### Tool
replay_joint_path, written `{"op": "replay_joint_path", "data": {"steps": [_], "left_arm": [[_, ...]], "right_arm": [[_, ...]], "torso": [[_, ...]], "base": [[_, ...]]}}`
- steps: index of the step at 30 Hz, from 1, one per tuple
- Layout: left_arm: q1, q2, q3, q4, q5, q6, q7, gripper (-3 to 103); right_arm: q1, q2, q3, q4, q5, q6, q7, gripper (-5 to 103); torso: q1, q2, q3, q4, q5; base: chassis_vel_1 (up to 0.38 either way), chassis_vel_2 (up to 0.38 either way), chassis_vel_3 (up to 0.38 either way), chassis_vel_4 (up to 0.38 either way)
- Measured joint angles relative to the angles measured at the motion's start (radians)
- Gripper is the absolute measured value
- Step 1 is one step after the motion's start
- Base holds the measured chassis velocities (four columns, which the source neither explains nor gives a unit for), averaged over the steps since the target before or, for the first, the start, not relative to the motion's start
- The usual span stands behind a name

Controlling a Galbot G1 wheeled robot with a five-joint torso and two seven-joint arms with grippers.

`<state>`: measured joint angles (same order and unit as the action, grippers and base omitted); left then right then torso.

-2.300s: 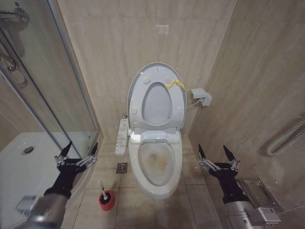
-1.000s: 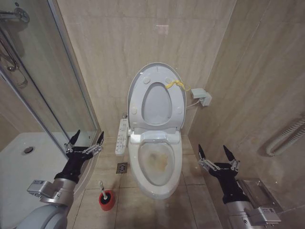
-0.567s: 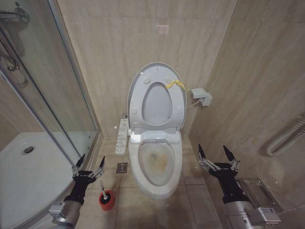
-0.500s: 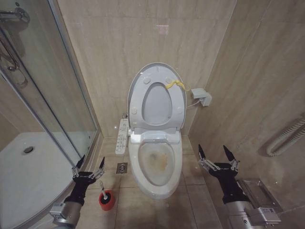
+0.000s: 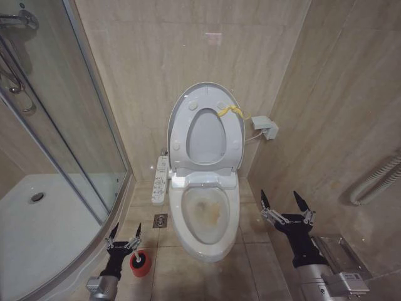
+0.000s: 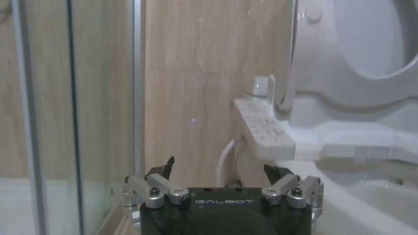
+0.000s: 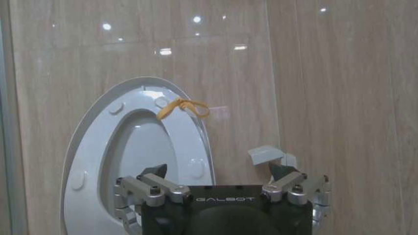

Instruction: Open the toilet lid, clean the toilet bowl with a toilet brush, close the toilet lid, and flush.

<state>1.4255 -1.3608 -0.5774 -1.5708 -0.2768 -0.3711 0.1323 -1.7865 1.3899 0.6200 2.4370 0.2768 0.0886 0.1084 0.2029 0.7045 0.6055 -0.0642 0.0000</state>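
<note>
The toilet lid point(image 5: 202, 93) stands upright against the wall with the seat raised against it, and a yellow strap point(image 5: 229, 111) hangs at its rim. Below it, the toilet bowl point(image 5: 210, 214) lies uncovered, with yellowish-brown stains inside. The toilet brush point(image 5: 133, 250) stands in a red holder cup point(image 5: 141, 266) on the floor left of the bowl; its bristle head is hidden in the cup. My left gripper point(image 5: 124, 234) is open low over the floor, right at the brush handle. My right gripper point(image 5: 287, 202) hangs open to the right of the bowl. The right wrist view shows the lid point(image 7: 104, 147) beyond the right gripper point(image 7: 219, 172).
A curved glass shower door point(image 5: 81, 125) and its white tray point(image 5: 31, 226) close off the left side. The control panel point(image 5: 161, 179) juts out beside the bowl, also seen as the panel point(image 6: 265, 132). A floor drain point(image 5: 160, 220) sits by the toilet base. A wall box point(image 5: 265, 128) hangs to the right.
My left arm has swung down from beside the shower door to the floor by the brush holder, still open. The right arm and the toilet have not moved.
</note>
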Motion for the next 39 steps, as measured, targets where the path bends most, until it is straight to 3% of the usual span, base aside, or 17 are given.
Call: {"op": "replay_joint_path", "data": {"steps": [7,17,27,28,35,36,39], "left_arm": [[-0.056,0.001,0.033,0.11,-0.018,-0.006,0.007,93],[-0.105,-0.002,0.036,0.269,0.012,-0.077,0.009,93],[-0.164,0.018,0.032,0.393,0.004,-0.099,0.064,93],[-0.168,0.018,0.029,0.403,0.004,-0.104,0.08,81],[-0.169,0.014,0.022,0.413,0.009,-0.108,0.127,81],[-0.168,0.013,0.022,0.413,0.009,-0.109,0.127,54],[-0.165,0.011,0.022,0.414,0.01,-0.114,0.126,54]], "right_arm": [[0.0,0.0,0.0,0.0,0.0,0.0,0.0,100],[0.0,0.0,0.0,0.0,0.0,0.0,0.0,100],[0.0,0.0,0.0,0.0,0.0,0.0,0.0,100],[0.0,0.0,0.0,0.0,0.0,0.0,0.0,100],[0.0,0.0,0.0,0.0,0.0,0.0,0.0,100],[0.0,0.0,0.0,0.0,0.0,0.0,0.0,100],[0.0,0.0,0.0,0.0,0.0,0.0,0.0,100]], "torso": [[0.0,0.0,0.0,0.0,0.0001],[0.0,0.0,0.0,0.0002,0.0001],[0.0,0.0,0.0,0.0001,0.0],[0.0,0.0,0.0,0.0,-0.0001],[0.0,0.0,0.0,0.0001,0.0],[0.0,0.0,0.0,0.0001,0.0],[0.0,0.0,0.0,0.0,0.0]], "base": [[0.0,0.0,0.0,0.0],[0.0,0.0,0.0,0.0],[0.0,0.0,0.0,0.0],[0.0,0.0,0.0,0.0],[0.0,0.0,0.0,0.0],[0.0,0.0,0.0,0.0],[0.0,0.0,0.0,0.0]]}}
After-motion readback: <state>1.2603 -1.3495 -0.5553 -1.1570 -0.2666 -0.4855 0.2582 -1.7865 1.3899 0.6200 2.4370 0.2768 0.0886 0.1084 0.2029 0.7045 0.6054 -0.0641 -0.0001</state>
